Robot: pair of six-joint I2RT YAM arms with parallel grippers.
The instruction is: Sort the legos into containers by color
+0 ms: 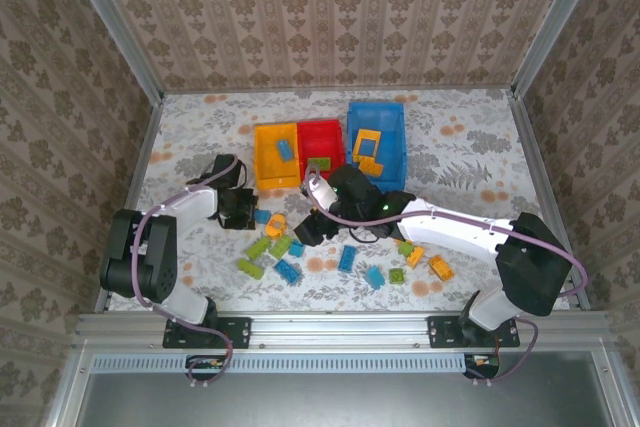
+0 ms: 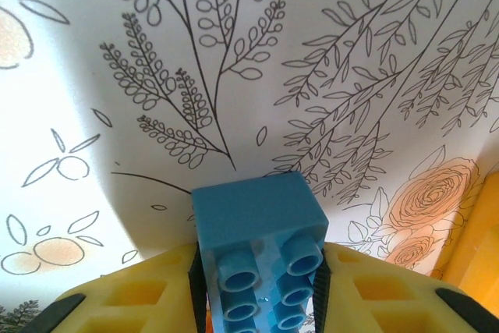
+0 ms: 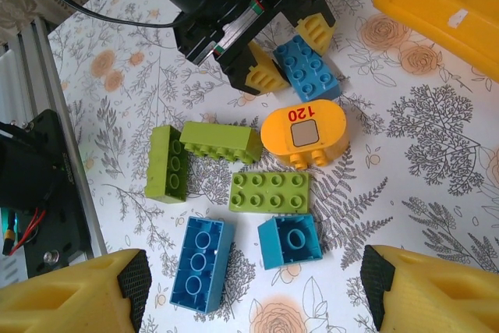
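Along the edges of the floral-printed tabletop (image 1: 480, 162), metal rails (image 1: 340, 327) and patterned wallpaper (image 1: 330, 17) close it in; bare floor lies beyond the front rail. Upper centre, a small yellow plastic bin (image 1: 266, 173), a red bin (image 1: 325, 135) and a larger blue bin (image 1: 392, 132) sit side by side. Below-left of them, the left hand (image 2: 259, 290) pinches a glossy blue studded brick (image 2: 257, 220). The right hand (image 3: 256, 278) gapes wide above scattered green, blue and orange bricks (image 3: 269, 191).

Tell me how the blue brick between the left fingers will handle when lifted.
The blue brick looks like rigid moulded plastic, so it probably won't flex. Its glossy flat sides may slip in the left gripper if squeezed lightly. It is boxy, so it should sit flat rather than roll.
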